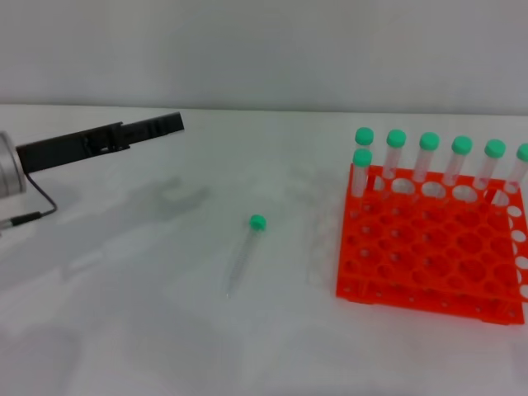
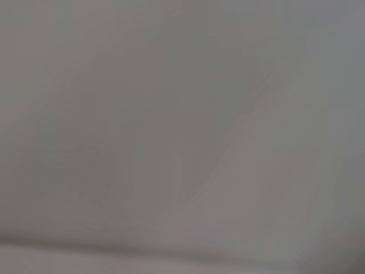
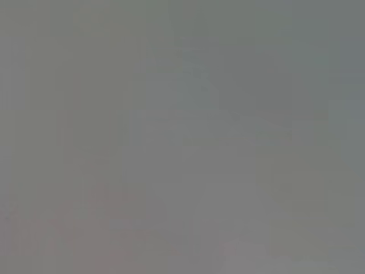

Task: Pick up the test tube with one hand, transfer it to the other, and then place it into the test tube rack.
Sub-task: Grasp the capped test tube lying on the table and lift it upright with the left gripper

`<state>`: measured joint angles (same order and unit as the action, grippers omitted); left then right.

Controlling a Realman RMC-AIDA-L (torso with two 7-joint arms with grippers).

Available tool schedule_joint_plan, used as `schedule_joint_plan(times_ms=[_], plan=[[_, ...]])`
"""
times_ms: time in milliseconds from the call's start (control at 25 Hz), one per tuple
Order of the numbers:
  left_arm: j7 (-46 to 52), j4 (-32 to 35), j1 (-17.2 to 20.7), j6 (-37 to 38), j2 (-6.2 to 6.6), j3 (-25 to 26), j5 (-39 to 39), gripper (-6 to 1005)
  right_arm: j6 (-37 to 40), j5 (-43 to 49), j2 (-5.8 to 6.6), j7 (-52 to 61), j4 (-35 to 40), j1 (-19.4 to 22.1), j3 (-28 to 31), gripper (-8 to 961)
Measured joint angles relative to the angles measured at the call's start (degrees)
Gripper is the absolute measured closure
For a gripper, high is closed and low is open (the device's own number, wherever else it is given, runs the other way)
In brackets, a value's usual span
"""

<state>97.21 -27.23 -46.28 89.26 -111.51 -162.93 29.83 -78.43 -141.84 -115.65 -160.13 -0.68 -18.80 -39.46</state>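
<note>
On the white bench [image 1: 165,330], near the middle: the test tube [image 1: 244,254], lying flat, green cap toward the far side, clear body angled back toward the robot, touched by nothing. Well apart to its right: the test tube rack [image 1: 429,264], bright orange, two-tiered, resting on the bench. Standing upright in the rack's far row: six green-capped tubes [image 1: 428,157], with a seventh just in front of the leftmost, at the rack's left corner. At the left edge, raised above the bench: the left pincer [image 1: 153,127], black fingers stretched out long and pointing toward the far middle, on a silver-white arm with a dark cable hanging beneath; well clear of the lone tube, holding nothing; cannot tell from this side-on angle whether the fingers lie apart or pressed together. Nowhere in the head view: the right pincer. From both wrist cameras: only a blank grey surface, nothing recognisable.
</note>
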Motion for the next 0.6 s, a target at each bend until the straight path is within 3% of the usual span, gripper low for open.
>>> schedule_joint_plan(times_ms=[200, 400, 600], plan=[[14.28, -9.47, -10.23, 2.11, -0.09, 0.03, -21.40, 133, 0.00, -0.02, 0.14, 0.00, 0.41, -0.51, 0.00, 130], [25.74, -10.91, -20.30, 0.90, -1.01, -0.10, -41.53, 139, 0.02, 0.08, 0.17, 0.00, 0.79, -0.55, 0.00, 130], [35.39, -10.30, -29.53, -1.83, -3.81, -0.12, -58.64, 145, 0.06, 0.19, 0.25, 0.00, 0.82, -0.62, 0.00, 130]])
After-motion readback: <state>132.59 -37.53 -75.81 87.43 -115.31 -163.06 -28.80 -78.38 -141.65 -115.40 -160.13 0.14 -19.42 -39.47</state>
